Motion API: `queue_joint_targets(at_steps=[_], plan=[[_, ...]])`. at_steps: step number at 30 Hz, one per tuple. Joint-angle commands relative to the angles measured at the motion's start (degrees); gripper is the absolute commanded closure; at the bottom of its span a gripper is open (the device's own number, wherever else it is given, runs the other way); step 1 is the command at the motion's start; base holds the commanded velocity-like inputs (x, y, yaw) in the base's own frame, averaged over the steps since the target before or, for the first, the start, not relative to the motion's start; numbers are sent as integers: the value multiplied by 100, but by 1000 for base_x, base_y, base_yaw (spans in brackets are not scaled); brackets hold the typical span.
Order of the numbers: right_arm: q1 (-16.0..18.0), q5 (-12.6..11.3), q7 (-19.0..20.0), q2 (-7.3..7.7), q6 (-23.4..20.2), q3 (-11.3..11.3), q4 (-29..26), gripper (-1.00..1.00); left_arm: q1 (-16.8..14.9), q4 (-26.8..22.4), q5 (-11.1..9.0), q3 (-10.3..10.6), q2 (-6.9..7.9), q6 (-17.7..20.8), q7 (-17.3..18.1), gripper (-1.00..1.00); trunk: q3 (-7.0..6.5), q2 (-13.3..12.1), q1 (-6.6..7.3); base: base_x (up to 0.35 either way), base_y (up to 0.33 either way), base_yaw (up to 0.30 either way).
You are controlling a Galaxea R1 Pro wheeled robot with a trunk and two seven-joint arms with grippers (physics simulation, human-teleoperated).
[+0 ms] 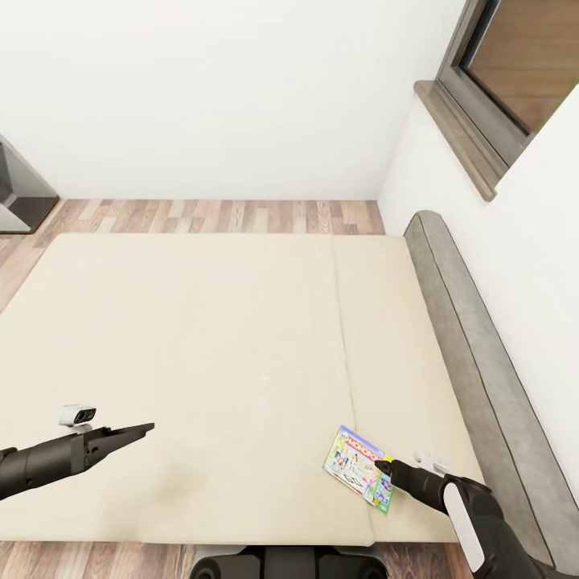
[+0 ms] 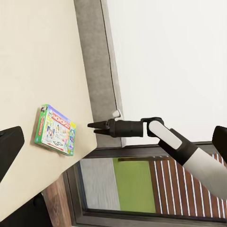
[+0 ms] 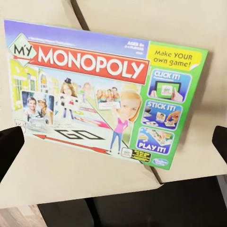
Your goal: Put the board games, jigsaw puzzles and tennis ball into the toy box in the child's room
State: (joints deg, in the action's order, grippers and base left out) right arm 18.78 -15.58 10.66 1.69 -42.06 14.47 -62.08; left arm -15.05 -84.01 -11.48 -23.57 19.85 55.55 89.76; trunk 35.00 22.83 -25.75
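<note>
The board game (image 1: 359, 468), a flat box with a green-and-white cover crossed by a red "Monopoly" band, is seen lying flat on the beige mattress of the bed (image 1: 201, 338), near the mattress's near edge and toward the side where the grey headboard (image 1: 474, 354) runs. In the right wrist view the box (image 3: 106, 92) is shown face up straight ahead, lying across a seam in the mattress.

The right gripper (image 1: 383, 466) is held above the box, well clear of the mattress. Its fingers are seen apart in the left wrist view (image 2: 92, 126), and nothing is held between them; it is judged open and empty, with the tip above the box rather than around it. The tip is not touching the cardboard.

The left gripper (image 1: 143, 429) is held well apart from the box, over bare mattress, its fingers also wide open, with nothing between them.

The step in hand is judged to be the pickup of this board game from the bed, not yet achieved. For the next move, the right gripper would need to be lowered to the box and one finger worked under the box's edge, since the box lies flat on a soft surface; the box might also be nudged toward the mattress edge so that it overhangs and can be pinched. Carrying to the toy box is left for afterward.
</note>
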Motion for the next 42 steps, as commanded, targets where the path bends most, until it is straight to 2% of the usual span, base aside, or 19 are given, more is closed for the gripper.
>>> queue_joint_targets(at_steps=[1,19,30,42], plan=[[3,19,36,-2,-31,14,-5,-100,-1,-1,5,-2,1,61,24,-100,7,9,-3,0,0,0],[3,15,26,-2,-31,25,-5,-100,1,-1,5,-10,1,61,24,-100,7,9,-3,0,0,0],[3,17,208,-2,-31,28,-5,-100,-2,-1,5,-7,1,61,24,-100,7,9,-3,0,0,0],[3,19,234,-2,-28,30,-5,-100,0,-1,5,-15,1,61,24,-100,46,9,-3,0,0,0]])
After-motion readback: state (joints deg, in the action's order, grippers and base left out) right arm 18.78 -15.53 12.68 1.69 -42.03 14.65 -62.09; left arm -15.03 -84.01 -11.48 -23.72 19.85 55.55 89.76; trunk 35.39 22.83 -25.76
